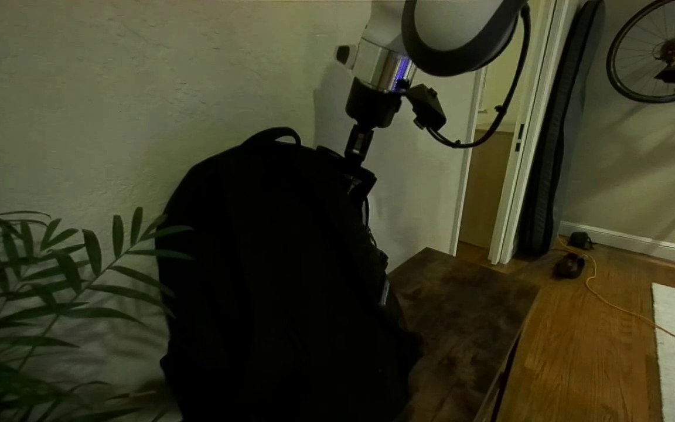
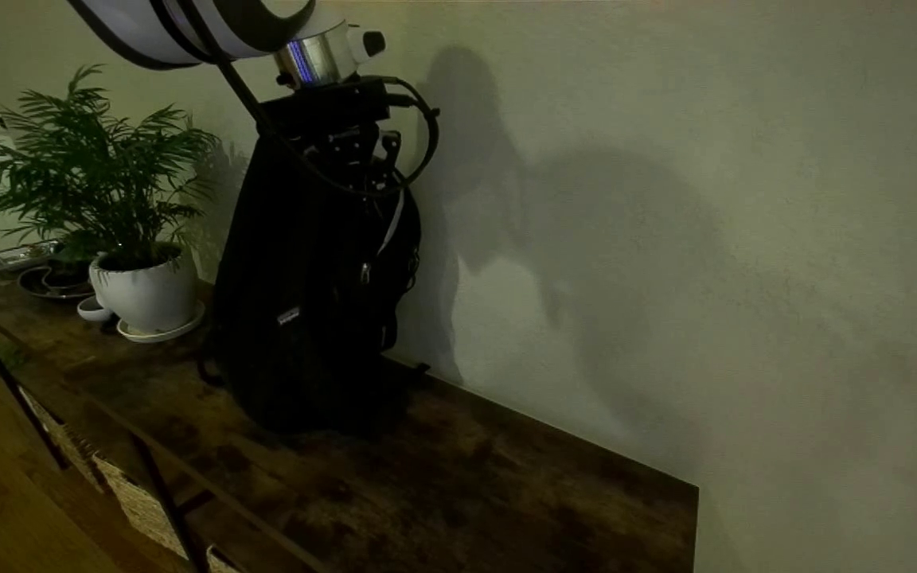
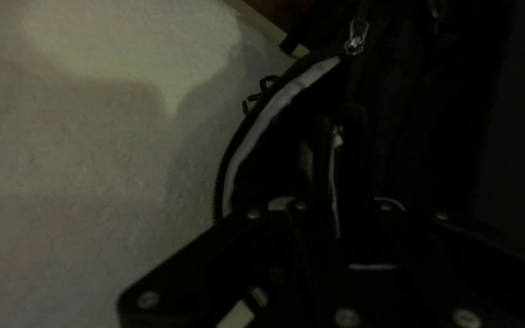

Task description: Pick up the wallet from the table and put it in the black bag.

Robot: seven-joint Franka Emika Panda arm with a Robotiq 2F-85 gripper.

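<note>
Dark flat rectangular wallet (image 3: 328, 168) looks clamped btwn the black gripper fingers (image 3: 306, 237), tips at the open mouth of the big matte-black fabric backpack (image 1: 279, 264); prob. light, semi-stiff, bit slick, so best held mid-face.

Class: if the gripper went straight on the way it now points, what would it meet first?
Probably the inside of the black bag: the gripper points down at its unzipped opening. The wrist view is too dark in there to judge depth.
</note>
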